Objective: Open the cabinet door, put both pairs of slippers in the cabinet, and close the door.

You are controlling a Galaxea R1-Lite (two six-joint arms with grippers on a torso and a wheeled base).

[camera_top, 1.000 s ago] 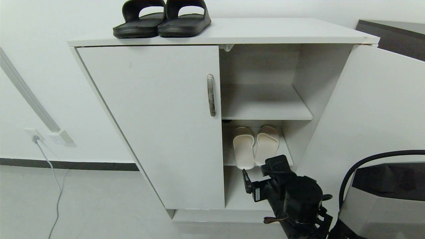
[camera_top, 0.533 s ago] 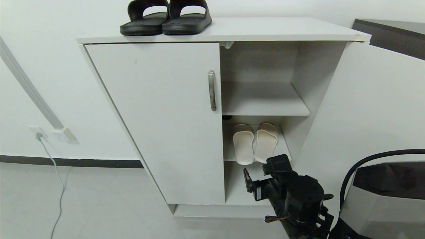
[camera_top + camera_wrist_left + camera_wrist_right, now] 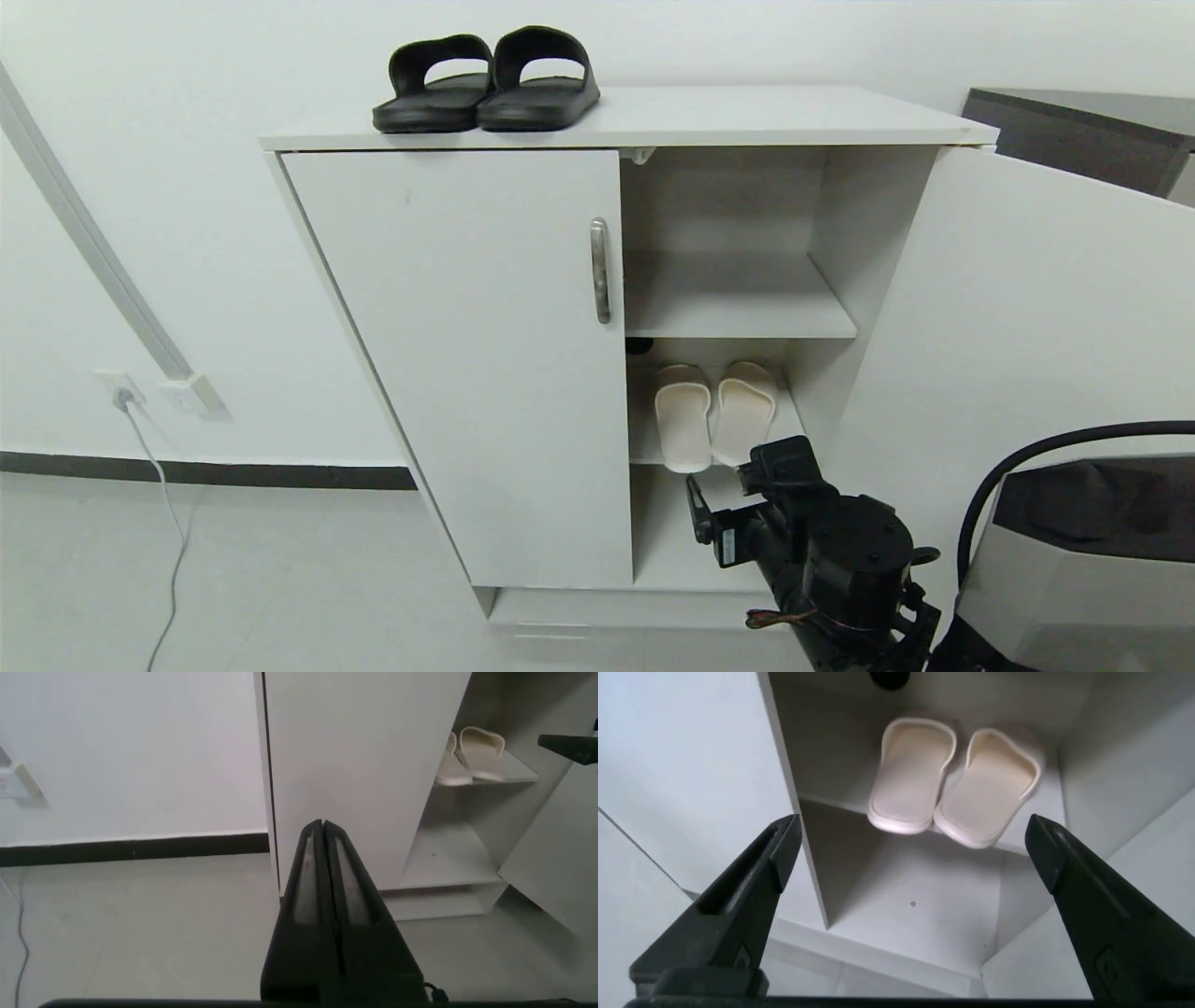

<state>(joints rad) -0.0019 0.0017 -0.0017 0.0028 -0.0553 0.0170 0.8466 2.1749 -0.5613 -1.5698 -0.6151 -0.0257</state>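
The white cabinet (image 3: 616,117) has its right door (image 3: 1018,317) swung open and its left door (image 3: 467,355) closed. A pair of black slippers (image 3: 485,84) stands on the cabinet top, at its left. A pair of white slippers (image 3: 714,411) (image 3: 957,779) (image 3: 476,751) lies side by side on the middle shelf. My right gripper (image 3: 735,487) (image 3: 910,845) is open and empty, in front of and slightly below that shelf. My left gripper (image 3: 323,829) is shut on nothing, out over the floor facing the closed left door.
The upper shelf (image 3: 738,299) and the bottom compartment (image 3: 672,551) are bare. A metal handle (image 3: 600,271) sits on the left door. A wall socket with a cable (image 3: 117,397) is at the left. Dark furniture (image 3: 1074,131) stands behind the open door.
The whole head view has shifted, with the cabinet now smaller and lower in the picture, so the camera moved. My right gripper stays open before the shelf.
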